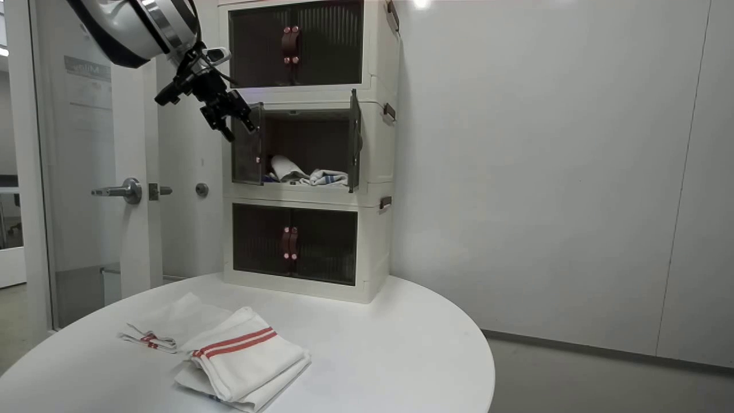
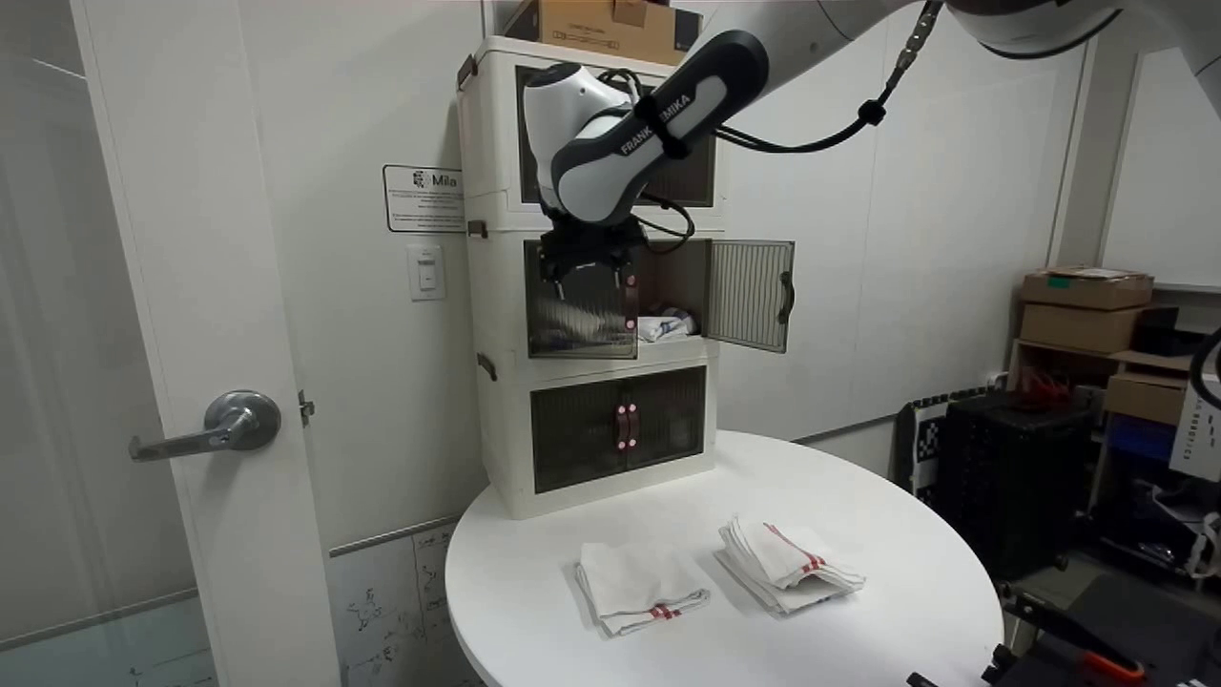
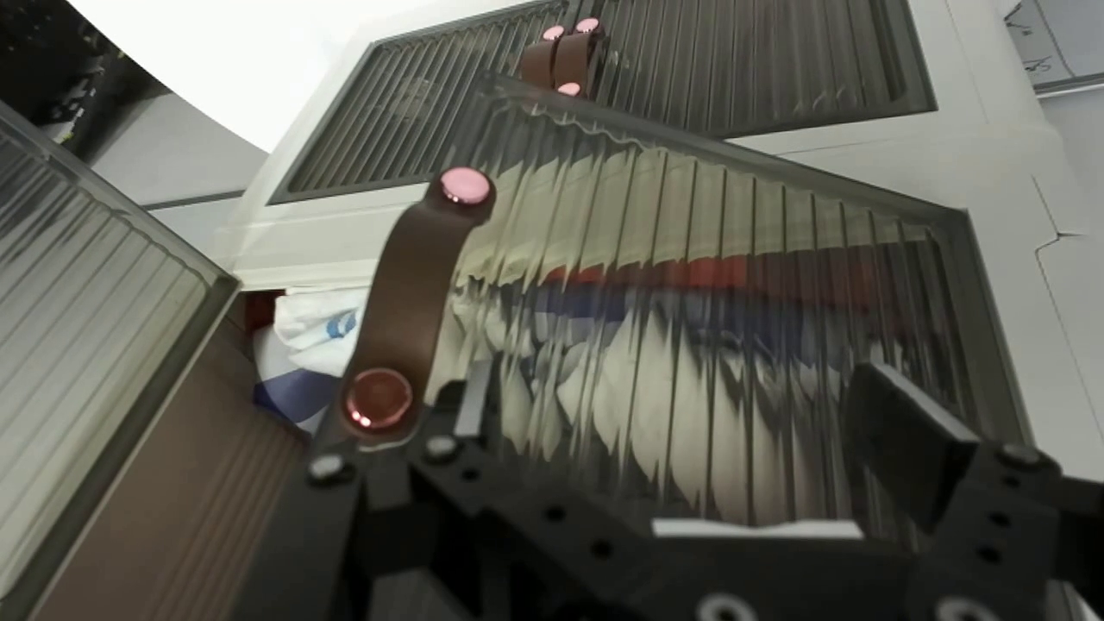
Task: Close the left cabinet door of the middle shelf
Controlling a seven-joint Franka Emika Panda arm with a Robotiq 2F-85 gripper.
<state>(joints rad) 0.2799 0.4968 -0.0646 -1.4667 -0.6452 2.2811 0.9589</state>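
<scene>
The left cabinet door (image 1: 246,163) is a dark see-through panel on the middle shelf (image 1: 375,152) of the white stacked cabinet. It stands partly open in both exterior views (image 2: 582,329). In the wrist view the ribbed door panel (image 3: 690,207) fills the middle, with its brown strap handle (image 3: 410,293) and pink stud on the left. My gripper (image 1: 241,133) is open and empty, in front of the door's upper part, fingers pointing down at it (image 2: 589,279). In the wrist view the spread fingers (image 3: 673,384) lie over the panel. I cannot tell whether they touch it.
The middle shelf's right-hand door (image 1: 354,143) stands wide open (image 2: 751,294). White cloths (image 1: 327,177) lie inside the shelf. The top doors (image 1: 295,46) and bottom doors (image 1: 294,244) are shut. Folded towels (image 1: 243,355) lie on the round white table (image 1: 401,344). A glass door (image 1: 135,149) stands beside the cabinet.
</scene>
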